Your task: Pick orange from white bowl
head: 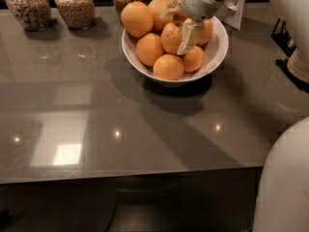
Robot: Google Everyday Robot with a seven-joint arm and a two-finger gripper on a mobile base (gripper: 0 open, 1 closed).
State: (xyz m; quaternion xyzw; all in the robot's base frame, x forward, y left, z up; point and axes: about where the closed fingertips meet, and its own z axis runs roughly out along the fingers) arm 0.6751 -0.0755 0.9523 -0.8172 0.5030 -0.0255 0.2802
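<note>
The white bowl (pixel 216 52) stands at the back middle of the grey counter and holds several oranges. My gripper (pixel 179 24) reaches down into it from the upper right. Its fingers straddle the orange (pixel 171 37), a duller one with dark streaks in the middle of the pile. One finger (pixel 189 36) lies against its right side, the other (pixel 168 11) at its upper left. The orange still rests among the others in the bowl. Brighter oranges lie around it, such as one at the left rim (pixel 137 19) and one at the front (pixel 168 66).
Glass jars of grain (pixel 75 6) line the back edge to the left of the bowl. A dark rack (pixel 289 47) and a pale object (pixel 298 64) stand at the right edge. A white part of the robot (pixel 282 187) fills the lower right corner.
</note>
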